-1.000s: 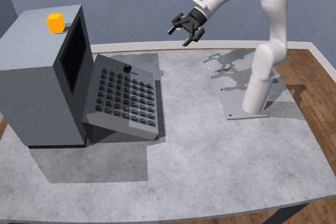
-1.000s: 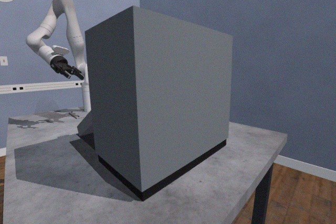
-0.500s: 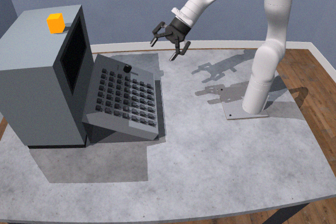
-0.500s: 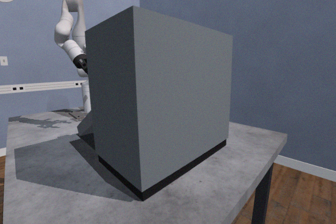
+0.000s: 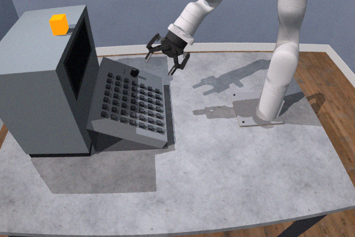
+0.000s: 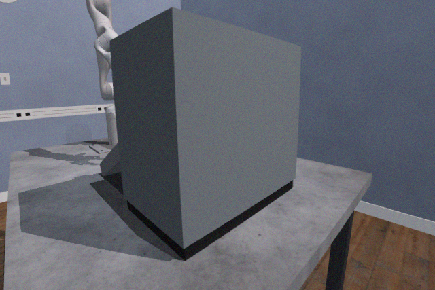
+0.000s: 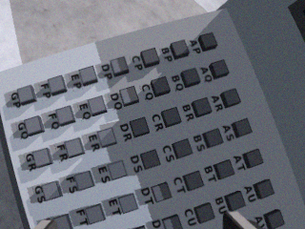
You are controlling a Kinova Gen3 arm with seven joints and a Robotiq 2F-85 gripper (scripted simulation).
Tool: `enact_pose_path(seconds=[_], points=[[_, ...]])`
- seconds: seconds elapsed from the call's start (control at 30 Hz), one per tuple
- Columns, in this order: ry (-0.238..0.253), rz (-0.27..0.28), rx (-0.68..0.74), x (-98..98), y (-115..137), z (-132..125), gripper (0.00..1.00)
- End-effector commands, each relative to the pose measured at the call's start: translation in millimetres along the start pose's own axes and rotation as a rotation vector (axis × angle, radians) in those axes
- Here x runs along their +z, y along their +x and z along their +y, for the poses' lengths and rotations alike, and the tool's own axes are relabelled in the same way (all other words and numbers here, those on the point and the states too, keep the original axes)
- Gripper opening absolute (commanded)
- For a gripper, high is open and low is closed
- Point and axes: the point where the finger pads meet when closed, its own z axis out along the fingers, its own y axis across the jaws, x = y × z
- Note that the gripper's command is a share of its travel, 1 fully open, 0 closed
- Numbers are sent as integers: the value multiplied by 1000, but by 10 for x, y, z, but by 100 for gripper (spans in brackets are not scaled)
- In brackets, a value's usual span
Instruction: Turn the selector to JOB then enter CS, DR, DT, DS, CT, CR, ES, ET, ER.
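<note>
The sloped grey key panel leans against the front of the machine cabinet. Its black selector knob sits at the panel's top; I cannot read its setting. My gripper is open and empty, hovering high above and off the panel's upper right corner, right of the knob. The wrist view looks down on the keys: CS, DR, DT, DS, CT, CR, ES, ET, ER. No key is lit. The exterior view sees only the cabinet's back.
An orange cube sits on the cabinet's top. The dark screen faces the panel. The arm's base stands on a plate at the table's right. The grey table ends at its edges on the front and right.
</note>
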Motion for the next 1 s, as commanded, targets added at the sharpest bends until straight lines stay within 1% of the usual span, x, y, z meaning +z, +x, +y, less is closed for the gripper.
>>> enact_pose_path(seconds=[0.0, 0.2, 0.27, 0.67, 0.97], points=[[33, -53, -38, 60, 52, 25, 100], [42, -86, -99, 144, 152, 60, 100], [42, -86, -99, 144, 152, 60, 100], [57, -138, -196, 279, 313, 116, 100], [64, -160, -236, 335, 380, 139, 100]])
